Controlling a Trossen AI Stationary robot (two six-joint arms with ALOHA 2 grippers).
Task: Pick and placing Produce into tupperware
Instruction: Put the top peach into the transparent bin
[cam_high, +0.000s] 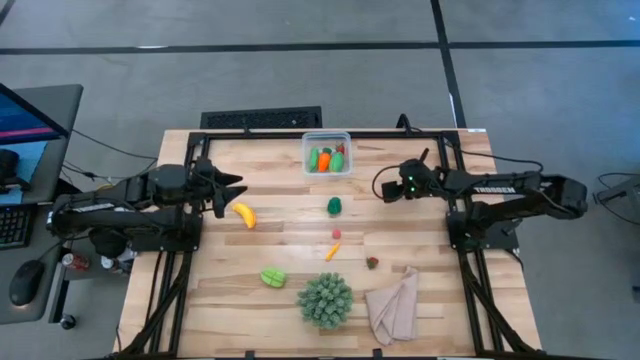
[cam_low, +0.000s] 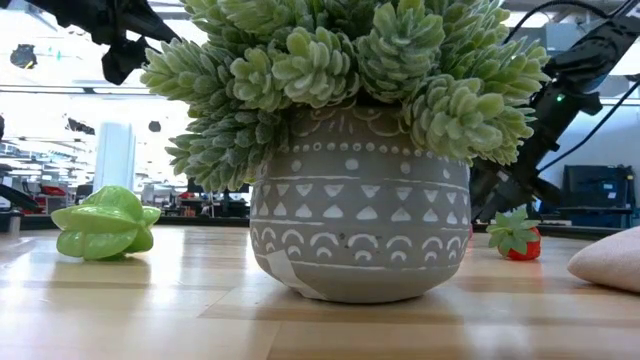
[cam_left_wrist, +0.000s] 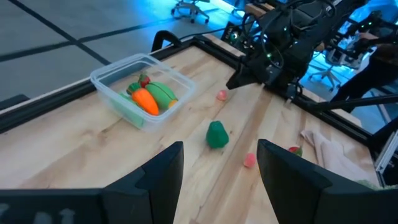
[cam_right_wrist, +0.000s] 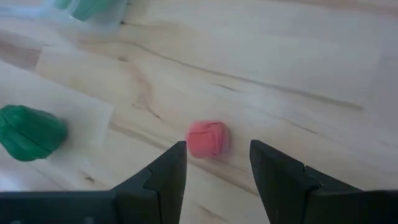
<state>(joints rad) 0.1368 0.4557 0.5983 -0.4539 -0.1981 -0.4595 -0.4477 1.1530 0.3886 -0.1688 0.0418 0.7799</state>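
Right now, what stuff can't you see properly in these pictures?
- Low view: the potted plant blocks the middle of the table; the tupperware and most produce are hidden behind it.
- Low view: the beige cloth is cut off by the edge.
- High view: the pieces inside the tupperware are too small to name.
- Right wrist view: the tupperware is blurred and cut off by the edge.

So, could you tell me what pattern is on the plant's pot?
The grey pot carries white triangles, dots and arches in rows; the low view shows it best.
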